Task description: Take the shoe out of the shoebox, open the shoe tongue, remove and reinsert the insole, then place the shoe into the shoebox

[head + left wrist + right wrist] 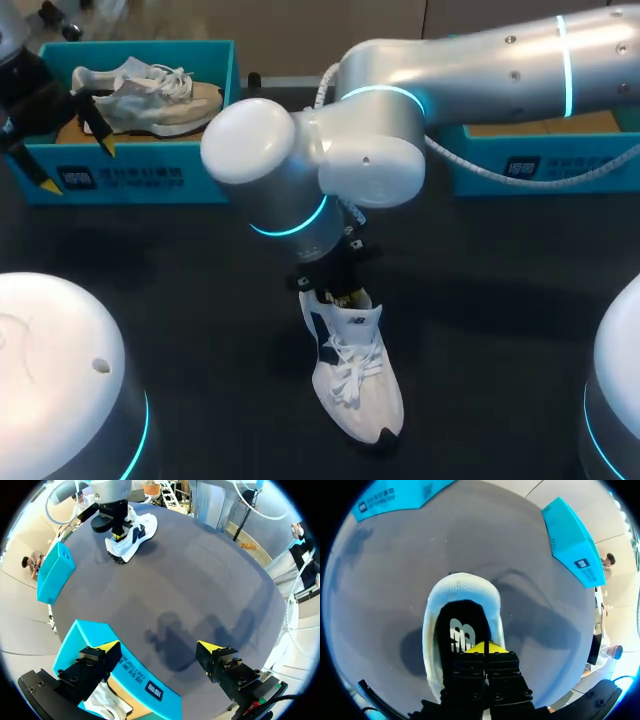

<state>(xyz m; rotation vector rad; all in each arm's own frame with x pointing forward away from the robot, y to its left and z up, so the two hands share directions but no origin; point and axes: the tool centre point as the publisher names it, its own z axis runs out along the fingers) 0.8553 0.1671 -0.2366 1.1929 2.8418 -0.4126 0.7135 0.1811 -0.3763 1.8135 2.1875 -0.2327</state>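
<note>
The right gripper (485,647), tips pressed together, sits in the mouth of the white shoe (355,375), right over its black insole (456,622). Whether it pinches anything there is too hidden to tell. The shoe stands upright on the bench (500,300), well apart from the teal shoebox (150,182). The left gripper (160,647) hangs spread wide over that shoebox's rim, with another shoe (150,95) lying inside.
</note>
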